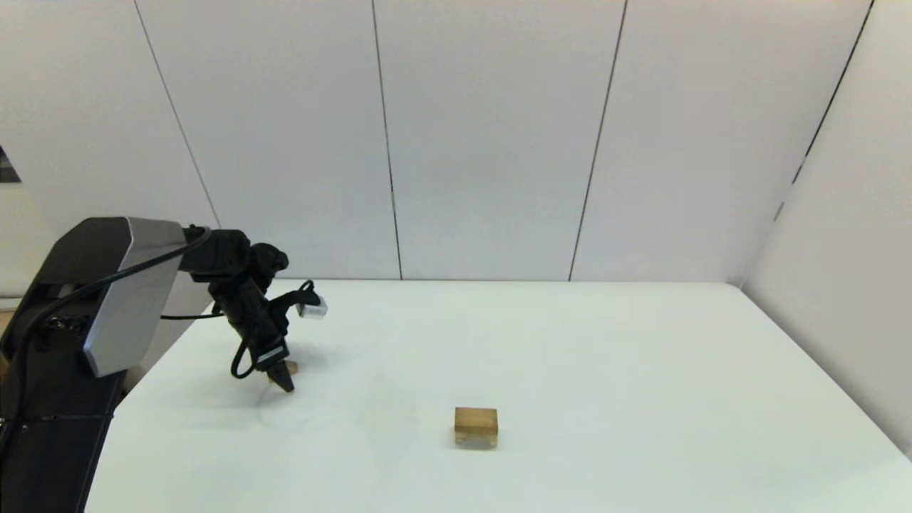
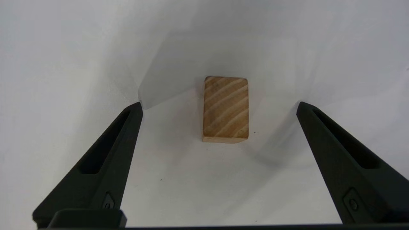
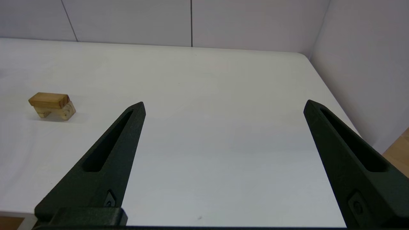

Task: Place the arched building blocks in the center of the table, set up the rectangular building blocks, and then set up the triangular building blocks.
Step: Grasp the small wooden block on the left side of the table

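Basically a big white table (image 1: 570, 356) with plain wall panels behind, and only the left arm working over its left side. The left gripper (image 1: 279, 376) points down over a small wooden block at the far left of the table; the wrist view shows this is the plain rectangular block (image 2: 226, 109), lying flat, striped grain up, sitting between the two fingers (image 2: 111, 159) but touching neither. Fingers are spread wide, nothing pinched, tips still above or level with the block, hard to tell which.

The right gripper (image 3: 223, 105) is parked off the near right side, out of the head view, fingers spread wide and empty, looking across the table.

The arched block (image 1: 476, 427) already sits near the middle of the table, toward the near edge, hollow side down with its two feet on the surface as seen from the right wrist (image 3: 52, 105). Well apart from the left gripper.

The triangular block is not seen in any view.

Judged step: arch placement looks done, now picking up the rectangular block. Next move needs the left gripper lowered so the fingers straddle the block's long sides, then closed squarely and lifted, then carried right to the arch. Risk: off-centre closing could twist the block
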You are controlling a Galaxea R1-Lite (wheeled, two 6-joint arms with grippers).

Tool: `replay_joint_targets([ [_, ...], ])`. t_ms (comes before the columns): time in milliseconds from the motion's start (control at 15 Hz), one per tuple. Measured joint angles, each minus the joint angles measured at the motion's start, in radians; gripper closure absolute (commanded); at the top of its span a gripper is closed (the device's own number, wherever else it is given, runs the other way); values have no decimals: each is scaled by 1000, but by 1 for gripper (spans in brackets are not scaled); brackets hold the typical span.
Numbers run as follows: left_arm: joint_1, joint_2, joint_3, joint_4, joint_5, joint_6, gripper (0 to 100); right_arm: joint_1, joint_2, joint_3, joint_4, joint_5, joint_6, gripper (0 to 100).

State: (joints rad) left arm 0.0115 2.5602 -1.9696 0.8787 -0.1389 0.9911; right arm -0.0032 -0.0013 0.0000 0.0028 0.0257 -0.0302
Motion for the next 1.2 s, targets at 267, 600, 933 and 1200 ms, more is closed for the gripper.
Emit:
replay_joint_targets([
  [267,1,-1,0,-1,1,1,0,0,0,0,0,0,0,0],
  [600,7,-1,-1,-15,5,5,0,0,0,0,0,0,0,0],
  [933,23,1,-1,-36,27,8,0,0,0,0,0,0,0,0],
  [1200,27,3,-1,-37,27,9,0,0,0,0,0,0,0,0],
])
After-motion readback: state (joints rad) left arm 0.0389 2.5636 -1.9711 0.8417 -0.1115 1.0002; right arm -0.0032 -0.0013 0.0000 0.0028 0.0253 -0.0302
